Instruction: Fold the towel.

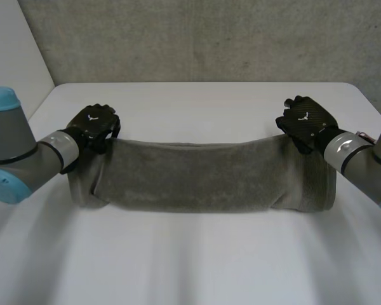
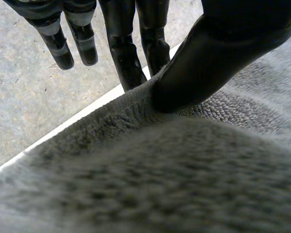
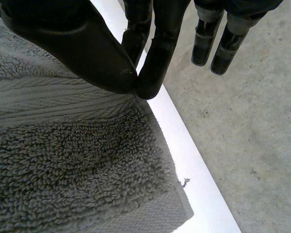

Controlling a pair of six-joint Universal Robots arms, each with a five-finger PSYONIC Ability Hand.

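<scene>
Two pinch grips: left hand and right hand each hold one corner of the grey towel, which sags between them onto the table. Fold seemingly underway; next, both corners must travel level.

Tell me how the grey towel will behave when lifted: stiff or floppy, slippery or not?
Probably floppy: the towel sags in the middle between the left hand and the right hand. Its looped pile looks grippy, so pinches likely hold.
</scene>
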